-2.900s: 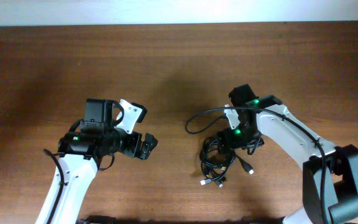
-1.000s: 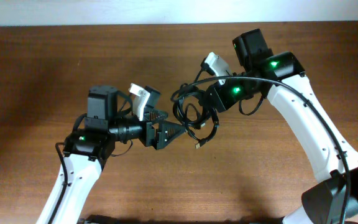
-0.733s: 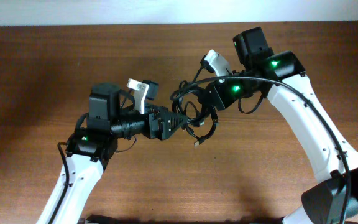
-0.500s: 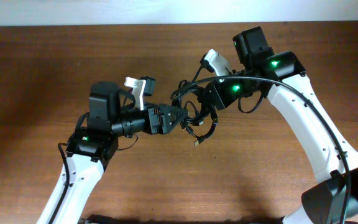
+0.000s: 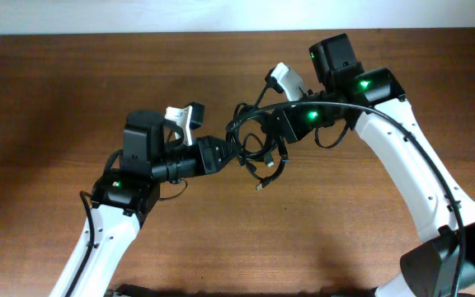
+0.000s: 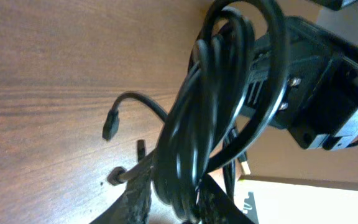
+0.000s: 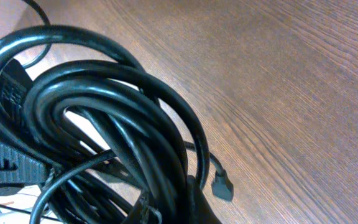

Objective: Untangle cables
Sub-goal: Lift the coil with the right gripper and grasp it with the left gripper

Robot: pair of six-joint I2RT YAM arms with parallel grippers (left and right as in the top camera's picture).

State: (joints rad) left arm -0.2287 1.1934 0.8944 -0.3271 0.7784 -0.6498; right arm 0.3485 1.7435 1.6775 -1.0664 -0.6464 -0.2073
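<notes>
Your right pincer (image 5: 274, 130) is clamped on the tangled bundle of black cables (image 5: 256, 153). The bundle is lifted off the brown wooden counter (image 5: 72, 82) near its middle, between the two arms. Your left pincer (image 5: 234, 153) meets the same bundle from the opposite side. In the left wrist view its fingers (image 6: 137, 198) press in on either side of a thick hank of loops (image 6: 210, 106), but it is still closing on the bundle. The coils are wound tightly over one another, and in the right wrist view they fill the left half of the picture (image 7: 104, 112). A short lead ending in a small black plug (image 6: 110, 127) curls free of the coils over the counter. From overhead, another plug end (image 5: 261, 188) hangs at the bundle's lower edge.
</notes>
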